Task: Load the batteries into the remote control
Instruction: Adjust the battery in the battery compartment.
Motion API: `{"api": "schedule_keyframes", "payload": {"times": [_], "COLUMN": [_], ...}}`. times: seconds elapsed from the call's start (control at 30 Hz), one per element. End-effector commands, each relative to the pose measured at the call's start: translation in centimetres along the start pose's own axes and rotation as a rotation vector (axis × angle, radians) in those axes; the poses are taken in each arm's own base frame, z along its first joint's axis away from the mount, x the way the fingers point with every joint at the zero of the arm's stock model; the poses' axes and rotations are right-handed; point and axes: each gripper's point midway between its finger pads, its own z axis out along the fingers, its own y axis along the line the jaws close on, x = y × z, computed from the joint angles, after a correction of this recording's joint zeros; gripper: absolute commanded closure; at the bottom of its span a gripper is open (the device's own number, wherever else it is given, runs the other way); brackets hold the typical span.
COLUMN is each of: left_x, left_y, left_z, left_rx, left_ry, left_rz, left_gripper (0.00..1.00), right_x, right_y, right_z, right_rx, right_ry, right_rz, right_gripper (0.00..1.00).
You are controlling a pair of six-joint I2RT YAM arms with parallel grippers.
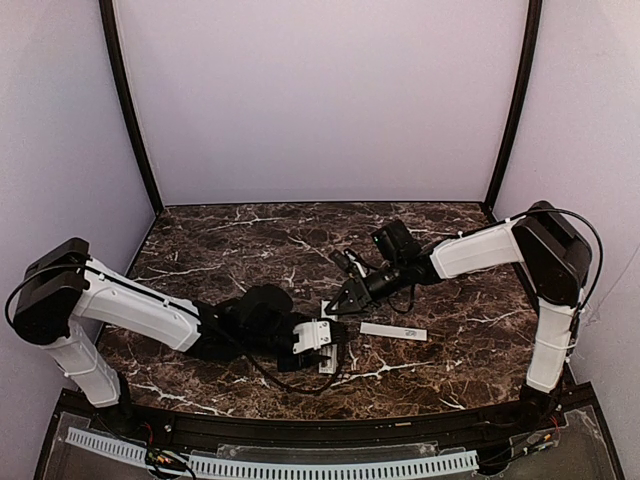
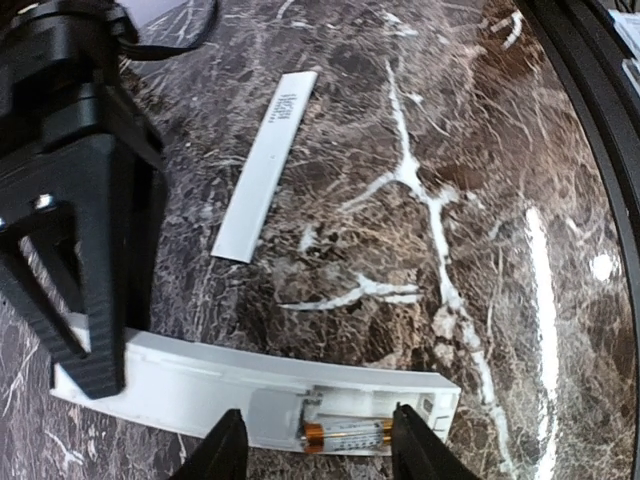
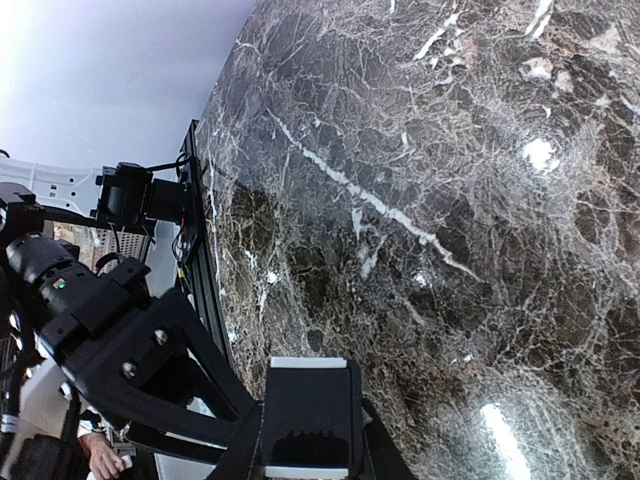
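- Currently, the left gripper (image 2: 320, 445) hangs low over the remote control (image 2: 200, 375), which lies flat on the marble table (image 2: 480, 250) with its battery bay uncovered. The jaws stand partly apart, one tip on either side of a battery (image 2: 345, 435) in the bay, and they grip nothing.
- The battery appears to lie in the bay, but I cannot tell whether it is fully seated. If it rides high against a contact, a brush from a rising finger could flick it out.
- One of the left fingertips (image 2: 418, 455) stands just beside the battery's end, so a sideways pull instead of a straight lift could drag the cell or tilt the remote.
- The right gripper (image 2: 88, 362) is clamped on the end of the remote away from the bay. If that hold slips or twists, the body could pivot on the smooth stone and spill the cell.
- Only one battery shows, and I cannot find a second, so the search for it may bring the two arms close together.
- The cover strip (image 2: 265, 165) lies near the remote without touching it, and a careless sweep could knock it away.
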Motion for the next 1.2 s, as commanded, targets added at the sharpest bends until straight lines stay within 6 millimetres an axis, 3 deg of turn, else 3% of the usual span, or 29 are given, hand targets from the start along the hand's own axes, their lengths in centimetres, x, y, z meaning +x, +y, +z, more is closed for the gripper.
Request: {"api": "schedule_keyframes", "payload": {"times": [0.0, 0.07, 0.13, 0.3, 0.4, 0.6, 1.17], "left_x": [-4.0, -5.1, -4.9, -2.0, 0.5, 3.0, 1.1], "left_y": [2.8, 3.9, 4.9, 4.3, 2.8, 1.2, -0.1], "left_z": [-2.9, -4.8, -6.3, -7.5, -6.9, -5.0, -0.6], "left_rx": [-0.098, -0.16, -0.224, -0.235, -0.195, -0.149, 0.009], "left_ry": [-0.126, -0.182, -0.223, -0.249, -0.246, -0.211, -0.257], "left_rz": [-0.085, -0.136, -0.251, -0.553, -0.724, -0.909, -1.021], "left_gripper": [0.47, 0.42, 0.29, 0.21, 0.23, 0.29, 0.42], "right_x": [0.0, 0.0, 0.0, -0.3, -0.5, -0.4, -0.3], "right_y": [0.3, 0.3, 0.3, 0.7, 0.9, 1.0, 1.3], "right_z": [0.5, 0.5, 0.5, 0.2, 0.2, 0.2, 0.1], "right_rx": [-0.012, -0.008, -0.004, -0.015, -0.024, -0.033, -0.047], "right_ry": [0.007, 0.005, 0.003, -0.019, -0.033, -0.037, -0.033], "right_rz": [-0.022, -0.025, -0.024, -0.042, -0.052, -0.054, -0.065], "right_gripper": [1.0, 1.0, 1.0, 1.0, 1.0, 1.0, 1.0]}}
